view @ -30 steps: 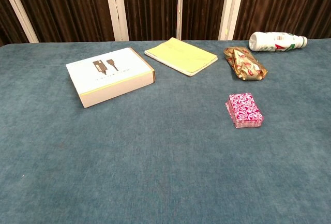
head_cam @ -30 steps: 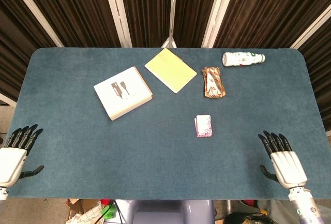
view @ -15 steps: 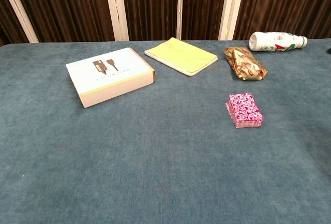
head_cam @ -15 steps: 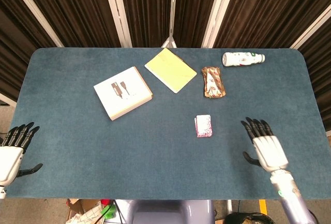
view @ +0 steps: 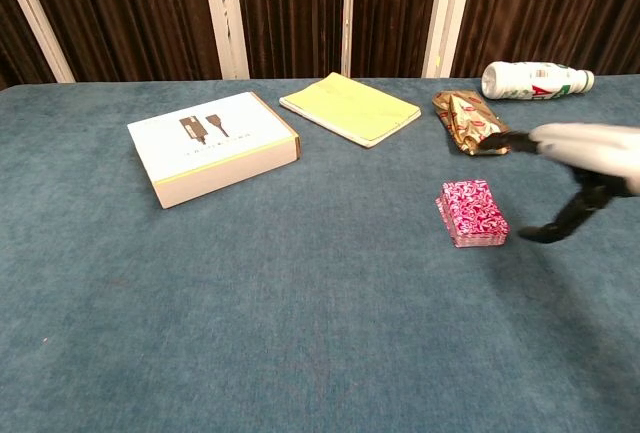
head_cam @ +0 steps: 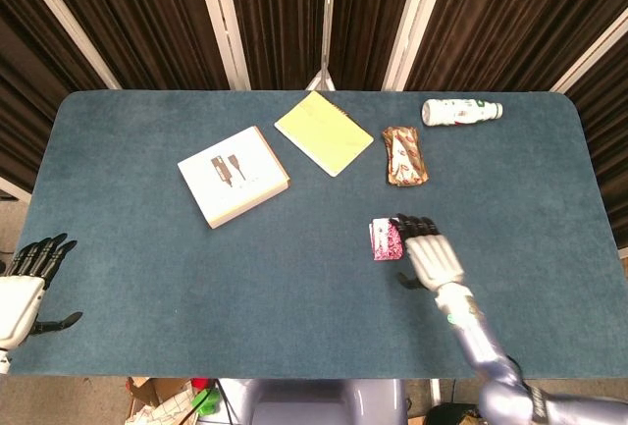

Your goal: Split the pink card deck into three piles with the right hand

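Observation:
The pink patterned card deck (head_cam: pixel 386 239) (view: pixel 473 212) lies as one stack on the blue table, right of centre. My right hand (head_cam: pixel 430 254) (view: pixel 580 158) hovers just to the right of it, fingers spread and pointing toward the far side, holding nothing. In the chest view its dark thumb reaches down near the deck's right edge, apart from it. My left hand (head_cam: pixel 22 292) rests open at the table's near left corner, seen only in the head view.
Beyond the deck lie a gold snack packet (head_cam: pixel 404 156) (view: pixel 472 123), a white bottle on its side (head_cam: pixel 461 111) (view: pixel 535 80), a yellow notepad (head_cam: pixel 323 132) (view: pixel 350 107) and a white box (head_cam: pixel 233 176) (view: pixel 213 147).
My right hand has swept from the table's near right edge leftward and forward to just beside the deck. The left hand and the deck have stayed put.

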{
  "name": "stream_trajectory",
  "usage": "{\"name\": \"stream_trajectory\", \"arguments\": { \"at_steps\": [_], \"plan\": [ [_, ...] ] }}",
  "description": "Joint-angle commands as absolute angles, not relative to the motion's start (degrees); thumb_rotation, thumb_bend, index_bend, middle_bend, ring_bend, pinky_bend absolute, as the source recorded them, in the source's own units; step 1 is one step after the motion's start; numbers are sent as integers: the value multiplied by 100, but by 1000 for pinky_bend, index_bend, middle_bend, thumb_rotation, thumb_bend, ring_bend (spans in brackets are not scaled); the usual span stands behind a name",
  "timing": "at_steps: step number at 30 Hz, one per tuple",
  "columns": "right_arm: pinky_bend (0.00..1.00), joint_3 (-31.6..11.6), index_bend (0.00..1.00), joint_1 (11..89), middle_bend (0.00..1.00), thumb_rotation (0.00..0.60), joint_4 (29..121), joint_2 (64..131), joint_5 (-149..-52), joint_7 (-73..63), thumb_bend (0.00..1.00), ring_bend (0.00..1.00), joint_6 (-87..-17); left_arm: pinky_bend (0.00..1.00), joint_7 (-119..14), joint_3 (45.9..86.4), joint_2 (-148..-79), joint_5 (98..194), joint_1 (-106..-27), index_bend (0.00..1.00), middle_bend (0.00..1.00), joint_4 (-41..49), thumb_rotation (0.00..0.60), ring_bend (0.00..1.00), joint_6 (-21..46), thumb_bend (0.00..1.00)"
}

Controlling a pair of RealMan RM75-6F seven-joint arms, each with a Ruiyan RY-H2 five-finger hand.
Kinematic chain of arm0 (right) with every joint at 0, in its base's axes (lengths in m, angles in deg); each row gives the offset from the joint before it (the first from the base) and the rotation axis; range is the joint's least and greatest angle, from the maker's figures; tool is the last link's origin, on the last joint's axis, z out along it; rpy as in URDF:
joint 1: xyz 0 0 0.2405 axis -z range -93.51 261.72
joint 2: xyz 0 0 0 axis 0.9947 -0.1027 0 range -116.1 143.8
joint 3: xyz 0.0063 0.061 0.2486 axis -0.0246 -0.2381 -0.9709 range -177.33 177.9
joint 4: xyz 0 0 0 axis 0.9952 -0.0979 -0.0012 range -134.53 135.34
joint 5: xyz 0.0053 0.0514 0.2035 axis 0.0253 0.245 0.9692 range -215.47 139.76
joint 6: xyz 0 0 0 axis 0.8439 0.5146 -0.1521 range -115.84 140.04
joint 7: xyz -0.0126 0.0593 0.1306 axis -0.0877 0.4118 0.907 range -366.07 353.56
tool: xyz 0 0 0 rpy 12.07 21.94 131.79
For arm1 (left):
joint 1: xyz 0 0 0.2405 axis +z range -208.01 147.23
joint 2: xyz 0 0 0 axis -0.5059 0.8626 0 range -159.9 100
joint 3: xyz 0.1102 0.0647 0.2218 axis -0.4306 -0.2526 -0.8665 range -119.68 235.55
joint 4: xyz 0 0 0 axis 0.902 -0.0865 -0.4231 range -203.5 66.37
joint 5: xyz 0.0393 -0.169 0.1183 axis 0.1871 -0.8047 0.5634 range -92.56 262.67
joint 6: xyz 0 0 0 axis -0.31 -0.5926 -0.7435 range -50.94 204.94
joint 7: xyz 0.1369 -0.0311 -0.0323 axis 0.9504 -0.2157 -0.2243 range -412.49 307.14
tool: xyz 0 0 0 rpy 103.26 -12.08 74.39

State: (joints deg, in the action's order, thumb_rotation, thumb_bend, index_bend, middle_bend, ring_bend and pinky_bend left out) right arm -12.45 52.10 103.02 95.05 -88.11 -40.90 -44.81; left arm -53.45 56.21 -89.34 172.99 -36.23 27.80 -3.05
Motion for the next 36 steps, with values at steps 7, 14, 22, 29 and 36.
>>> {"name": "stream_trajectory", "arguments": {
  "at_steps": [7, 14, 22, 29, 36],
  "plan": [
    [0, -1386, 0, 4423, 0, 600, 9782, 10070, -7694, -4897, 301, 0, -4450, 0, -5490, 5617, -8868, 17242, -3661, 0, 0, 2824, 600, 0, -202, 0],
    [0, -1409, 0, 4105, 0, 600, 9525, 10175, -7204, -5074, 300, 0, -4423, 0, -5488, 5595, -8843, 17230, -3690, 0, 0, 2857, 600, 0, -116, 0],
    [0, -1303, 0, 3809, 0, 600, 9424, 10198, -6606, -5330, 301, 0, -4401, 0, -5485, 5584, -8819, 17202, -3706, 0, 0, 2893, 600, 0, -63, 0],
    [0, -1241, 11, 3590, 0, 600, 9394, 10202, -6216, -5485, 299, 0, -4457, 0, -5502, 5584, -8808, 17182, -3711, 0, 0, 2904, 600, 0, -45, 0],
    [0, -1164, 25, 3413, 0, 600, 9318, 10227, -5862, -5582, 300, 0, -4504, 0, -5508, 5565, -8797, 17202, -3716, 0, 0, 2925, 600, 0, -29, 0]
  ]
}}
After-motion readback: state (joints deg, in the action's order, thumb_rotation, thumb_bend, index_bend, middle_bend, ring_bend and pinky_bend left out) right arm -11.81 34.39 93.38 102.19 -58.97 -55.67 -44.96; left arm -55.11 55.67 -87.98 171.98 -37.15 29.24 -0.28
